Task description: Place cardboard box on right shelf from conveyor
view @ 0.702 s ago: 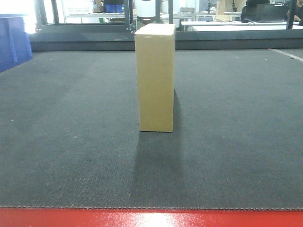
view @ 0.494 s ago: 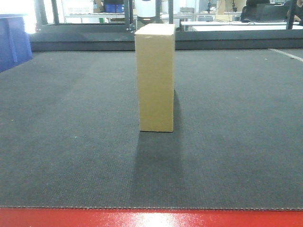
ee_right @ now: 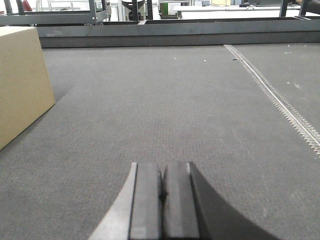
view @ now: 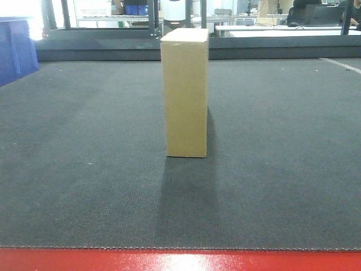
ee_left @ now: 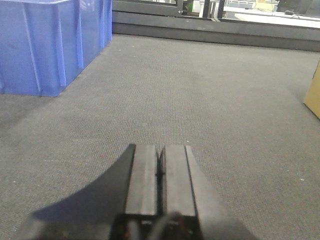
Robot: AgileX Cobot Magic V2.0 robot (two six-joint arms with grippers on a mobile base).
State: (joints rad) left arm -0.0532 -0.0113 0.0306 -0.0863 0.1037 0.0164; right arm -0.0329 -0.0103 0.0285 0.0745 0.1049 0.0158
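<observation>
Your left gripper (ee_left: 160,151) has its two fingers pressed flat together with nothing between them, hanging low over the belt, and your right gripper (ee_right: 161,167) is the same story: two fingers, fully closed, empty. So that's two grippers, both clamped on nothing. There's exactly one cardboard box (view: 185,93), standing upright on its small end around the middle of the conveyor (view: 84,141), well apart from both grippers. The left wrist view only catches a sliver of its corner at the right edge, while the right wrist view gets a big chunk of it on the left, so the box sits between your two arms. The front view shows the whole box plus its shadow falling toward the red front edge (view: 180,261), but no grippers at all. One blue bin (ee_left: 40,45) sits on the belt off to the left; the left wrist sees it big, the front view just clips it. Only the right wrist view and the front view show a pale stitched seam (ee_right: 280,100) running across the belt on the right. The belt is dark grey and textured, with a dark rail (view: 101,48) along its far side, and beyond that a bright workshop with white tables and racks.
</observation>
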